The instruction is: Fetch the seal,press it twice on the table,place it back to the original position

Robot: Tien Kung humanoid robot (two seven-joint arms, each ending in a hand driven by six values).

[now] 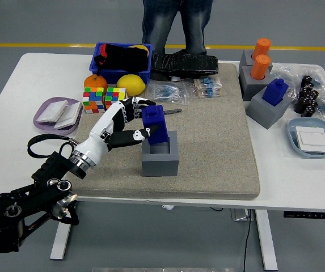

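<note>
One left robot hand [129, 122] in view, entering from lower left of frame, fingers curled round blue seal [155, 126], gripped from its left side. Seal held upright at centre-left of frame, lower end just above square opening of grey holder block [160, 156]; not yet seated. Holder standing on beige mat [219, 141] on white bench [15, 85]. Behind hand: two colour cubes [104, 99], orange [95, 82], lemon [131, 84], blue bin [102, 71]. Purple tray [43, 119] at left. Second blue seal [275, 90] in grey block at upper right, beside orange cylinders [260, 59]. Person's legs [176, 25] at top centre, far side of bench.
</note>
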